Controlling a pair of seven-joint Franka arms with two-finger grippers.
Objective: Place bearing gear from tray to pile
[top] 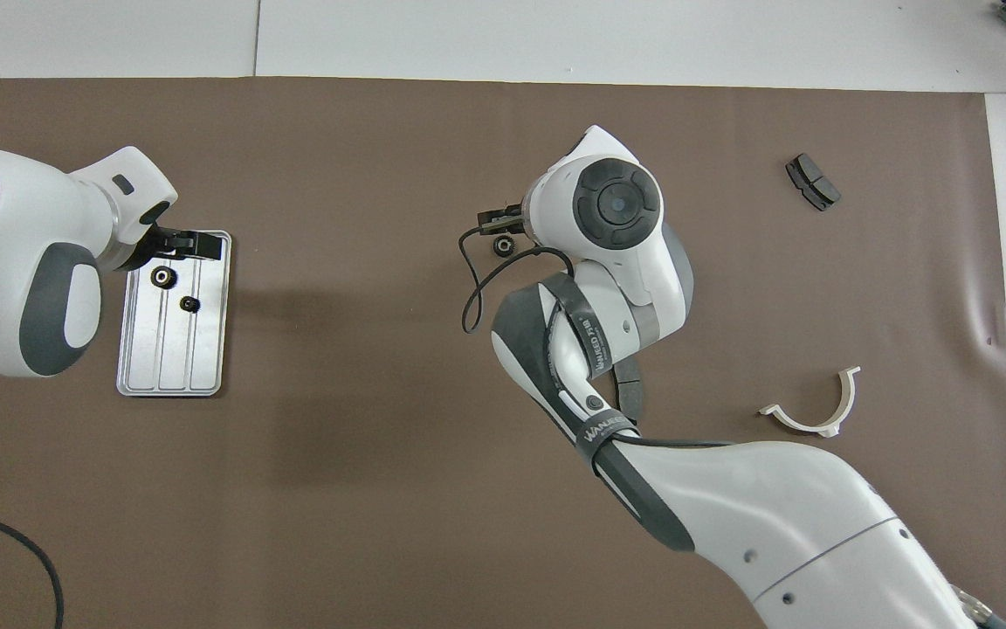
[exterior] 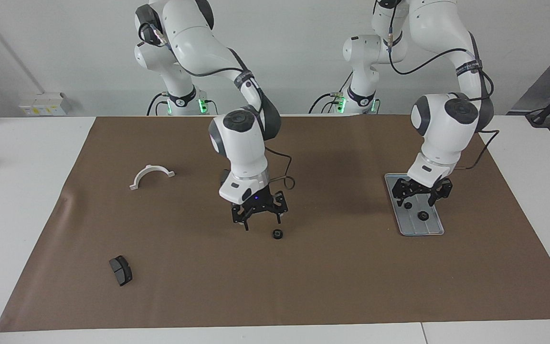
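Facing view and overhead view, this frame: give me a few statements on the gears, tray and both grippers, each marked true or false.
1. Two small black gears lie on the flat light-grey grooved metal tray. True.
2. A third small black gear lies on the brown mat. True.
3. The right gripper holds that gear. False: its fingers are open and the gear lies on the mat beside them.
4. The left gripper is over the white semicircular bracket. False: it is over the tray.
5. The dark grey curved brake pad touches the bracket. False: they lie well apart.
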